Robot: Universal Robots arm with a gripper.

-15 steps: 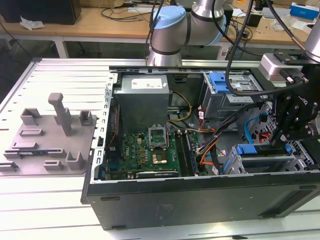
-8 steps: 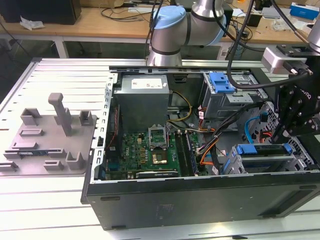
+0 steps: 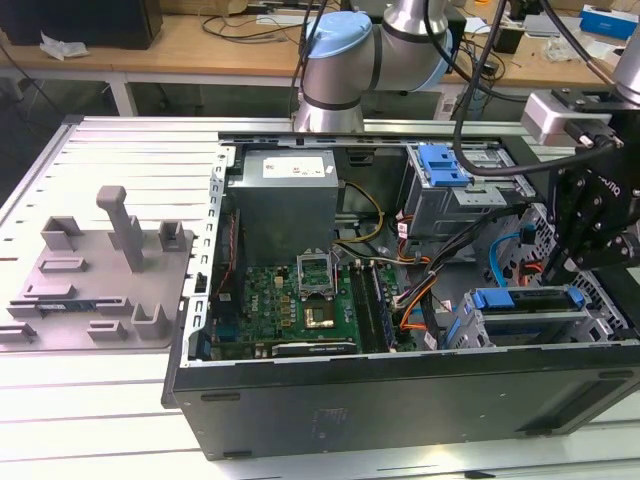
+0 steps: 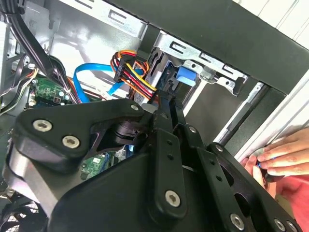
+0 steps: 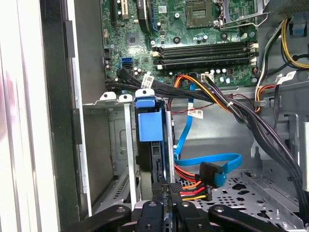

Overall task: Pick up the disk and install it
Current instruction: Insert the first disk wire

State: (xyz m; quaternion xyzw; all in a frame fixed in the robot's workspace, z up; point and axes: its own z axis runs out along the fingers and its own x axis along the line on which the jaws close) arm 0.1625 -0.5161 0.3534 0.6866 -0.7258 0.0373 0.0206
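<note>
Open PC case on a slatted worktop. In the exterior view the arm comes in from 12 o'clock, and the tool hangs at 3 o'clock, over the drive cage.

The disk sits in that cage, at 4 o'clock of the case, with its blue carrier showing. In the first wrist view the disk stands edge-on between the cage's metal rails, and the tool is right at its near end. The fingers are drawn together with a small gap. I cannot tell whether they pinch the disk or only touch it.

A blue data cable and an orange-red power lead lie just beside the disk. The motherboard is at 7 o'clock in the case and the grey supply box at 11. A grey fixture plate lies on the worktop at 9 o'clock, right beside the case.

In the second wrist view a person's hand rests just outside the case wall.
</note>
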